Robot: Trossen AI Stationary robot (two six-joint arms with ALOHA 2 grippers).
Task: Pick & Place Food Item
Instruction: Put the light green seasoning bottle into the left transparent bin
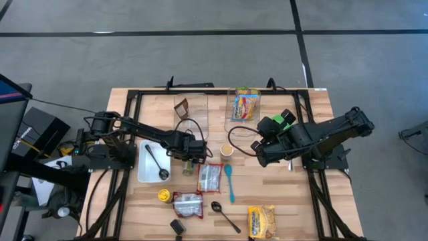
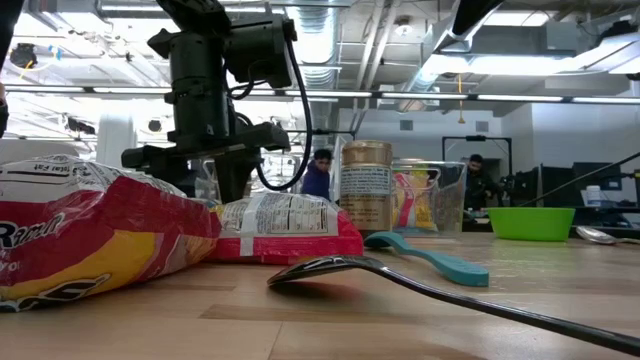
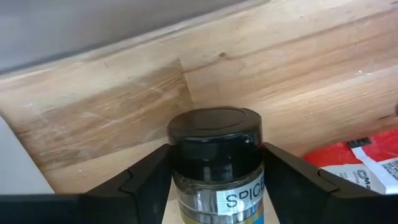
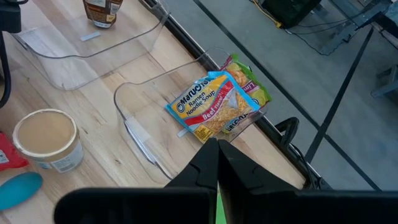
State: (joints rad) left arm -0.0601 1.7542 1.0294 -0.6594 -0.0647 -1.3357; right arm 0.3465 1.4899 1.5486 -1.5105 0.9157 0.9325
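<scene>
Spice jar (image 3: pixel 216 165): black-capped, glass-bodied, upright between the left gripper (image 3: pixel 216 186) fingers; on the table at 6 o'clock of centre, beside the white tray (image 1: pixel 142 175).
Left gripper: clamped around the jar's body below the cap.
Handling: rigid, smooth, likely slippery and breakable; hold mid-body, squarely.
Right gripper (image 4: pixel 217 163): closed, empty, parked at 3 o'clock.

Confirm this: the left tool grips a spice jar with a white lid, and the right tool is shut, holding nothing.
Not quite: the spice jar has a black lid, as the left wrist view shows. The rest stands: the left tool grips it, and the right tool is shut, holding nothing.
</scene>
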